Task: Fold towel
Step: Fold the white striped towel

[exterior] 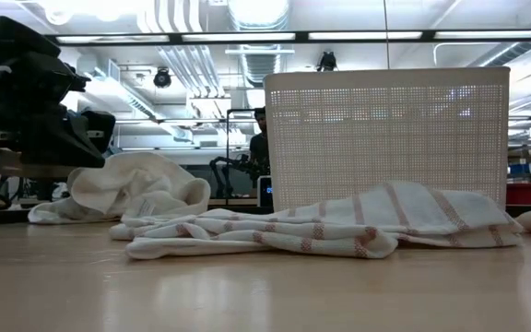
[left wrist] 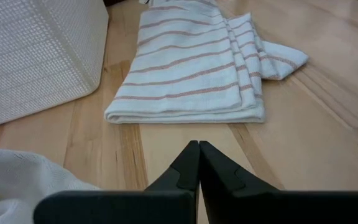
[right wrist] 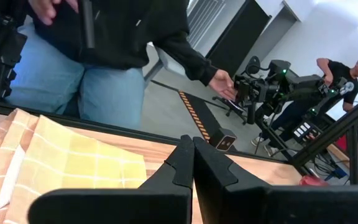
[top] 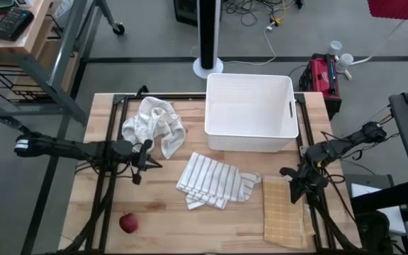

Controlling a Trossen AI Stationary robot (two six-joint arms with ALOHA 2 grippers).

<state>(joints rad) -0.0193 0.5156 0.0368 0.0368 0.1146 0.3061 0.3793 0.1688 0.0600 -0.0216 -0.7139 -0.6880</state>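
Between my two arms, at the centre of the pale wooden table, lies the striped towel, soft white cloth with thin reddish stripes, loosely folded into a rough rectangle with one corner spilling toward three o'clock. My left gripper hovers at nine o'clock of it, its dark fingers pressed together and holding nothing. My right gripper sits at three o'clock, fingers likewise pinched together and empty, just above a flat yellow checked cloth lying at the table's four o'clock corner. At twelve o'clock stands a white plastic basket with finely perforated walls. A crumpled plain white towel is heaped at ten o'clock. A small red round object, perhaps a ball, rests at seven o'clock
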